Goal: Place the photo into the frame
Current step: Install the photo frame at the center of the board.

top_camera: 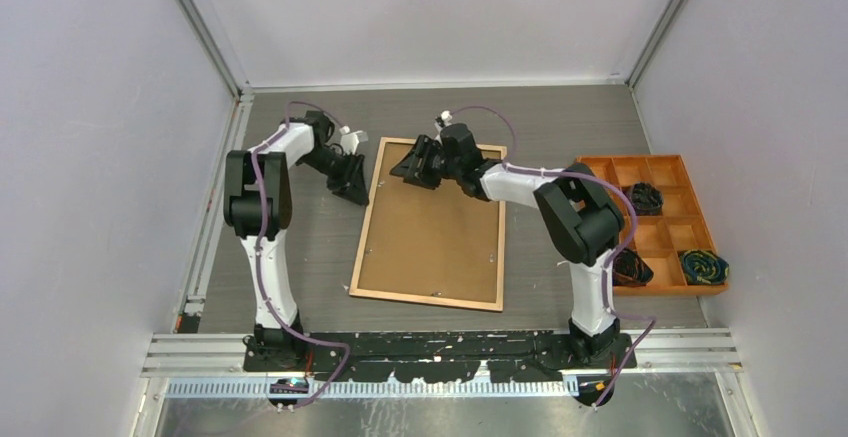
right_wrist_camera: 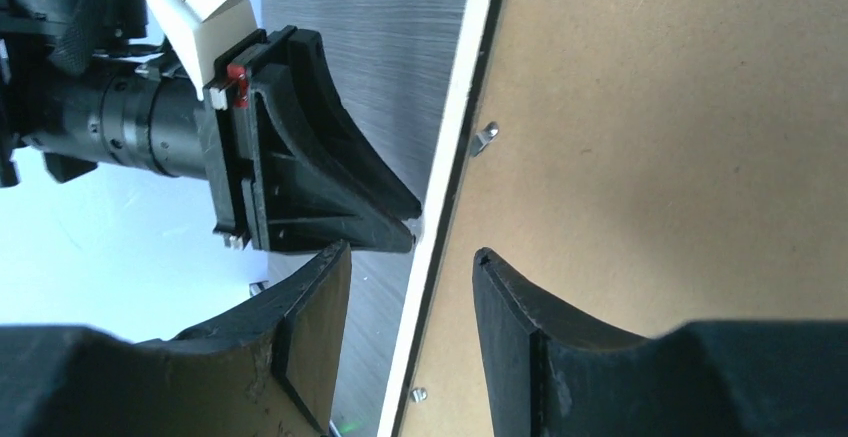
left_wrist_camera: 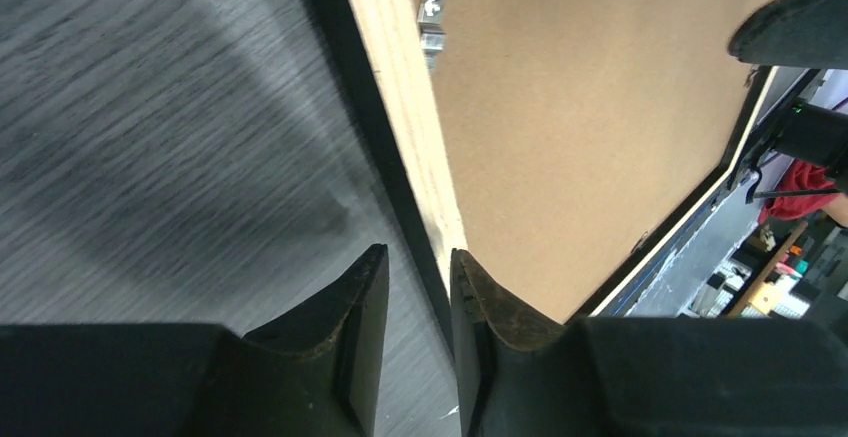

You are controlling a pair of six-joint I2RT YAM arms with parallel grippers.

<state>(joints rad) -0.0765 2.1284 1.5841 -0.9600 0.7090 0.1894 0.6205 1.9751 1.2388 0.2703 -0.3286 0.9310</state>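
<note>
The frame [top_camera: 364, 227] lies face down on the table, light wood rim up, with a brown backing board [top_camera: 430, 227] inside it. The photo is not in view. My left gripper [top_camera: 352, 185] is at the frame's left rim near the far corner. In the left wrist view its jaws [left_wrist_camera: 418, 257] stand slightly apart over the rim [left_wrist_camera: 400, 67]. My right gripper [top_camera: 412, 167] is above the backing board, near the left rim. In the right wrist view it [right_wrist_camera: 412, 252] is open, with its jaws on either side of the rim [right_wrist_camera: 455, 107]. The left gripper [right_wrist_camera: 410, 225] touches that rim there.
An orange compartment tray [top_camera: 680, 232] stands at the right with dark cable bundles [top_camera: 645, 197] in some compartments. Small metal turn clips [left_wrist_camera: 431, 19] sit along the inside of the frame's rim. Walls close in the table on three sides.
</note>
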